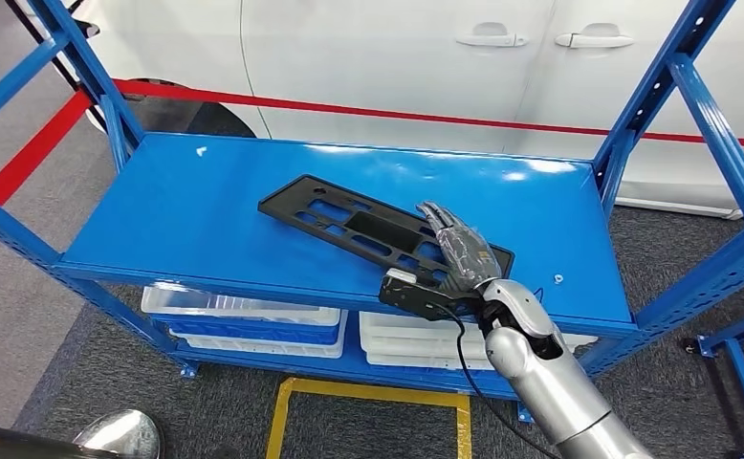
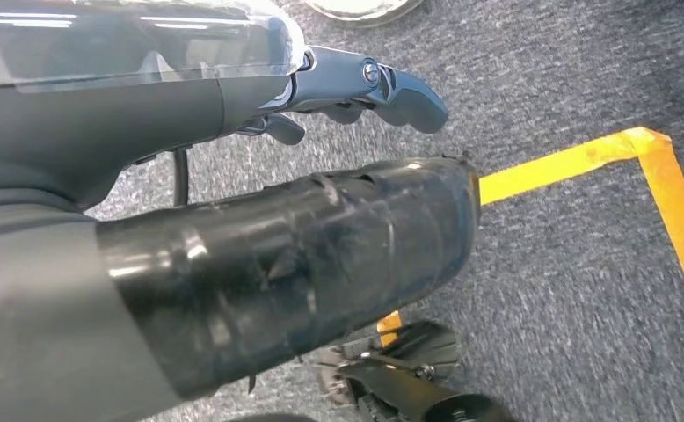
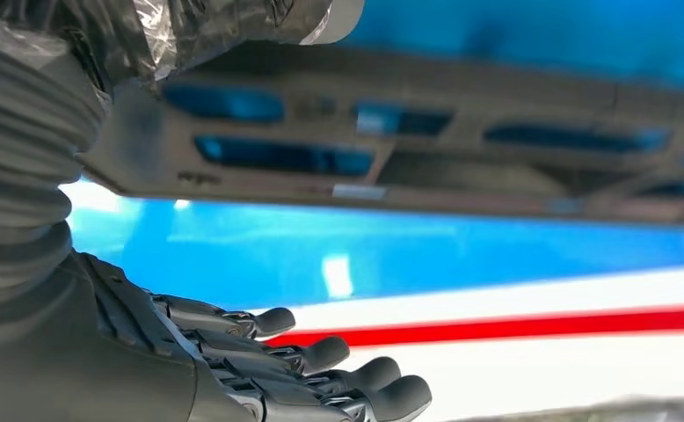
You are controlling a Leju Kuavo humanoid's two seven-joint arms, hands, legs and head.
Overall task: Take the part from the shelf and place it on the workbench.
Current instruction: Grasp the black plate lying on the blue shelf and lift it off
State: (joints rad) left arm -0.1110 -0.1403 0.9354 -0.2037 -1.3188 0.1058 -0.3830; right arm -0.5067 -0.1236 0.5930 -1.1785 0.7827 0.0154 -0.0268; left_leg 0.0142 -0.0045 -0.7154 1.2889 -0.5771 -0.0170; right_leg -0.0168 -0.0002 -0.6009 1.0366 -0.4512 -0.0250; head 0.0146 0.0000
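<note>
The black plastic part [image 1: 368, 228], a long flat panel with several cut-outs, lies slanted on the blue shelf [image 1: 186, 210]. My right hand [image 1: 459, 251] reaches over the shelf's front edge at the part's right end, with its fingers stretched above it. In the right wrist view the part [image 3: 426, 149] runs between the thumb [image 3: 233, 22] and the fingers [image 3: 321, 369], and a gap separates the fingers from it. That hand is open around the part's end without gripping it. My left hand [image 2: 356, 88] hangs over the grey carpet, fingers loosely extended, holding nothing.
Blue uprights [image 1: 636, 115] frame the shelf on both sides. White bins [image 1: 244, 316] sit on the lower shelf. A white car [image 1: 397, 57] and red barrier tape [image 1: 349, 110] stand behind. Yellow tape [image 1: 368, 392] marks the carpet in front.
</note>
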